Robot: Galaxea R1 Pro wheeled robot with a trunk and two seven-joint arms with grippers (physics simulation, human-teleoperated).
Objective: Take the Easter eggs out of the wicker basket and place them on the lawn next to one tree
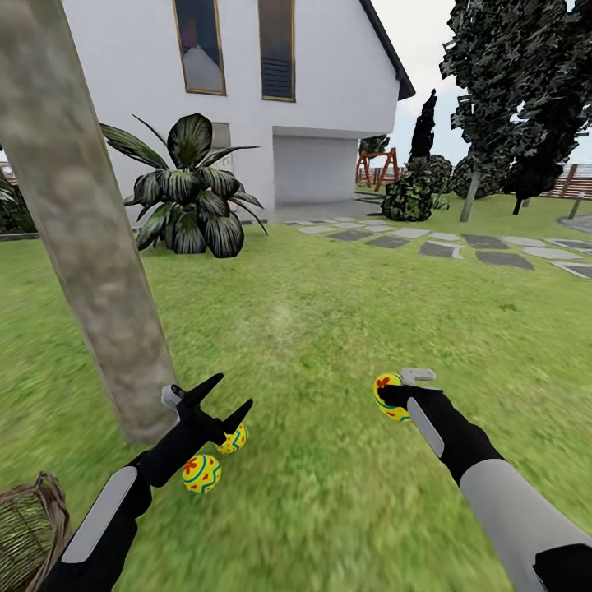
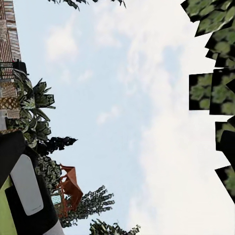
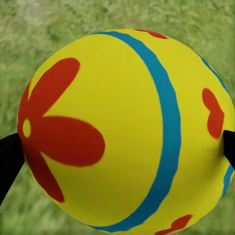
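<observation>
Already two Easter eggs lie on the lawn [image 1: 329,329] beside the tree [image 1: 74,222], the third still gripped.

Right gripper [image 1: 393,396] is clamped on a yellow egg [image 3: 125,129] with red flowers and a blue band, above the grass. Left gripper [image 1: 222,401] has its fingers spread, holding nothing, over the two eggs [image 1: 201,474] [image 1: 233,440] near the trunk base. Wicker basket [image 1: 29,526] sits at the lower left corner.
</observation>
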